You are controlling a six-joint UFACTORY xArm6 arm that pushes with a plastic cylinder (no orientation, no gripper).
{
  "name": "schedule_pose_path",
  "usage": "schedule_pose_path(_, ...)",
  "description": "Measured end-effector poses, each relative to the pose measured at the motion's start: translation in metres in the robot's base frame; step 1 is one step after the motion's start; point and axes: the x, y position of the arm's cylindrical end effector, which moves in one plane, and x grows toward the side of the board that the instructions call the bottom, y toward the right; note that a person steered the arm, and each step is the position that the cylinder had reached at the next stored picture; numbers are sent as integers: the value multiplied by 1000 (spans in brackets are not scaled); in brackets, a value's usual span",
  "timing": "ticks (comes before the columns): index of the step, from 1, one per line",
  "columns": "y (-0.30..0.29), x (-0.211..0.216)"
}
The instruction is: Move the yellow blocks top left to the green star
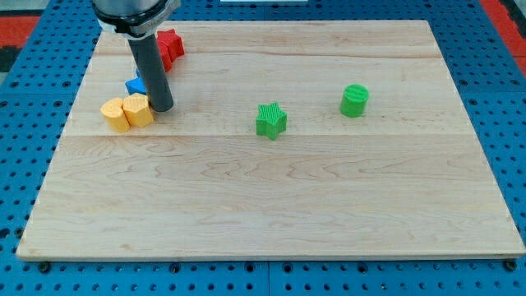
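Note:
Two yellow blocks sit side by side at the view's left, one [115, 114] further left and one [139, 109] to its right, touching each other. My tip [162, 108] stands just right of the right yellow block, close to or touching it. The green star [270, 120] lies near the board's middle, well to the right of the tip. The rod comes down from the view's top left.
A blue block [136, 85] is partly hidden behind the rod, above the yellow blocks. A red block [170, 45] lies at the top left. A green cylinder [354, 100] stands right of the star. The wooden board [271, 214] ends in blue pegboard.

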Motion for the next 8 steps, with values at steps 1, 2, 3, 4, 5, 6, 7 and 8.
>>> schedule_pose_path(1, -6, 80)
schedule_pose_path(2, -69, 76)
schedule_pose_path(3, -99, 42)
schedule_pose_path(4, -119, 41)
schedule_pose_path(5, -122, 27)
schedule_pose_path(6, -91, 29)
schedule_pose_path(7, -77, 29)
schedule_pose_path(8, -61, 29)
